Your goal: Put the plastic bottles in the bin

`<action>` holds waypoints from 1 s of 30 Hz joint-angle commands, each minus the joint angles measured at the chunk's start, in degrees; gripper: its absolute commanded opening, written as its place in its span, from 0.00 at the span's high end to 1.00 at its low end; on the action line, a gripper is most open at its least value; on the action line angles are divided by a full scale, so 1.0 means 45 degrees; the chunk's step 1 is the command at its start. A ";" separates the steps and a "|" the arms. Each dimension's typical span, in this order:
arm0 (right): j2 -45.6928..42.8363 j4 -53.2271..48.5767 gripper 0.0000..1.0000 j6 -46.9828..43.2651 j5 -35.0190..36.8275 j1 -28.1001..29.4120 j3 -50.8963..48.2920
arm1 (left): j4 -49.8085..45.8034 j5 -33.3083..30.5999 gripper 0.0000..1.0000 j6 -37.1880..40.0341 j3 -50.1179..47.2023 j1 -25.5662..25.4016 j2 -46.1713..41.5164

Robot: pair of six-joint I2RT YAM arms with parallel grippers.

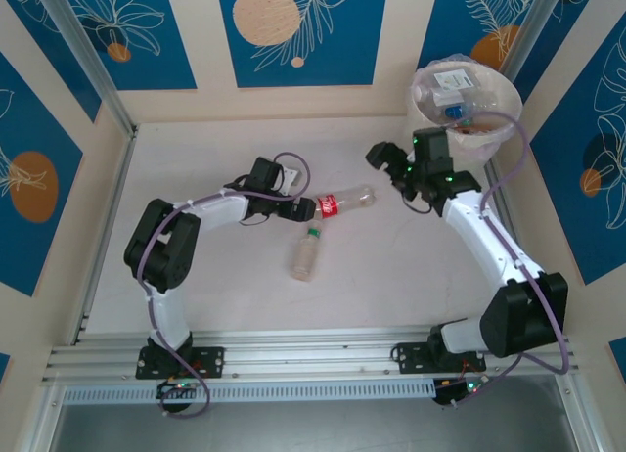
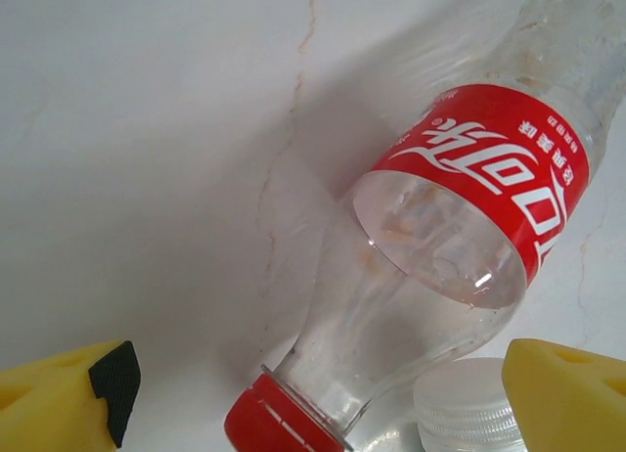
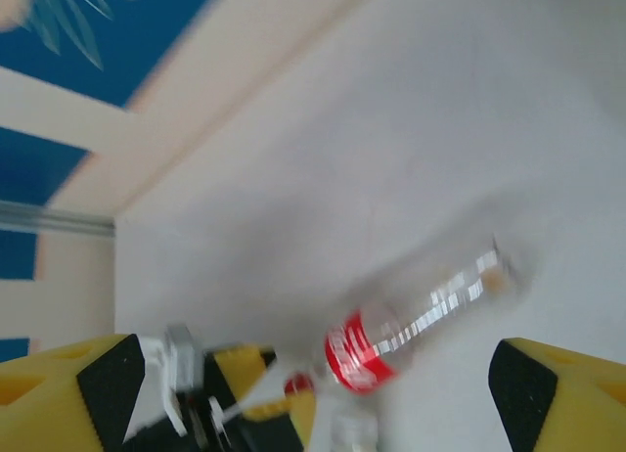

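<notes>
On a white table (image 1: 196,168) walled by blue-and-cream panels (image 1: 293,31), some plastic bottles (image 1: 456,110) are seen in the bin (image 1: 415,108), upper right. A red-labelled bottle (image 1: 342,202) and a pale bottle (image 1: 305,256) are left lying mid-frame. The red cap is flanked by the left gripper (image 2: 313,398), spread wide; the right gripper (image 3: 311,379) is held wide and empty.

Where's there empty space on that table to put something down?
Bare: the far-left stretch between left arm and back wall; the near strip along the metal rail. Crowded: the middle, by the red-label bottle, clear-capped bottle, left gripper and right gripper.
</notes>
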 commanded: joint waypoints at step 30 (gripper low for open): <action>0.7269 0.2073 0.16 0.7474 0.1873 0.1488 0.0902 | 0.1640 0.3599 0.06 -0.0088 -0.0553 -0.0148 0.0318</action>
